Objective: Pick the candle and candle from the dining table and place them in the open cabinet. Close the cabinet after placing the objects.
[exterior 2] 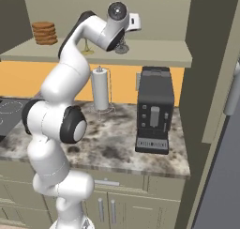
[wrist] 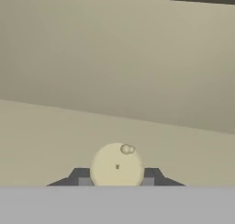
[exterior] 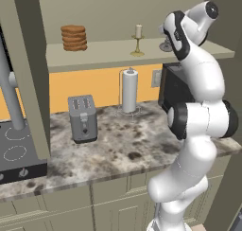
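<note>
The arm rises from the near edge, bends at a dark elbow, then reaches up and away toward the far side. Its wrist is folded over at the top, with the hand pointing down. In the hand view, the gripper has its fingers closed on a candle.

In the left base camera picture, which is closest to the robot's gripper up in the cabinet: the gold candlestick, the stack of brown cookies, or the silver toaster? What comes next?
The gripper is up at the shelf's right end.
1. Short cream candle on a brass-gold stemmed holder: on the same shelf, just to its left.
2. Stack of flat brown round cookies: same shelf, far left.
3. Silver-grey two-slot toaster: down on the stone counter, lower left.
</note>
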Available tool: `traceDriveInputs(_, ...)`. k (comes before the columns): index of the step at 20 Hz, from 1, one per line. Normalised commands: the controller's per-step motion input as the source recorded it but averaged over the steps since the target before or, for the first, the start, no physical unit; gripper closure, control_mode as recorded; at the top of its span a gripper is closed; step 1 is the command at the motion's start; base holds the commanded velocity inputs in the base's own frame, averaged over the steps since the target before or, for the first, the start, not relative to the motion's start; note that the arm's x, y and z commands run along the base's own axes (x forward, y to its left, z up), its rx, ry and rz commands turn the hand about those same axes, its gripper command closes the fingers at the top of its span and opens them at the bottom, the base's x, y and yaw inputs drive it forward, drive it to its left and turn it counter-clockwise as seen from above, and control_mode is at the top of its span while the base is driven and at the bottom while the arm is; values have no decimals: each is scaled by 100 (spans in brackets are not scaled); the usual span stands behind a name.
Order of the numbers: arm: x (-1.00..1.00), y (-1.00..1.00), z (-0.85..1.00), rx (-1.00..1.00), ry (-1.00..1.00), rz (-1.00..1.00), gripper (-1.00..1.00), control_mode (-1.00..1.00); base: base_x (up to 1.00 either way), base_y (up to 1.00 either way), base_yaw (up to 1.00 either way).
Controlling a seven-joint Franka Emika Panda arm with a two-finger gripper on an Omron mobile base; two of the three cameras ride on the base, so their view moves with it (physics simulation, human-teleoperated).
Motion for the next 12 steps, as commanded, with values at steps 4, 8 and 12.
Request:
traceDriveInputs(4,15,0,-34,0,2,0,100,-100,0,0,0)
traceDriveInputs(8,3,0,-35,0,0,0,-100,-100,0,0,0)
traceDriveInputs(12,11,0,-2,0,0,0,-100,-100,0,0,0)
